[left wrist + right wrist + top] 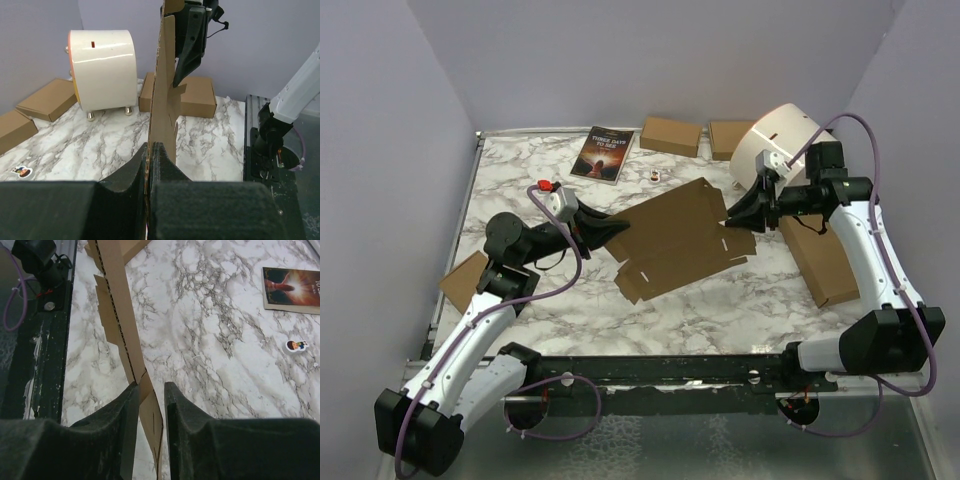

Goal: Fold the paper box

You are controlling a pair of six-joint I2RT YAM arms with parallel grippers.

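The paper box is held over the table, long axis spanned between both arms: its left end is pinched tight by the left gripper, its right edge merely straddled by the right gripper, jaws parted.

Paper box: matt brown corrugated cardboard. Fingers of the right gripper: matt black, grainy. Table beneath them: smooth, marble-patterned sheen. Drum beyond the right gripper: glossy white.
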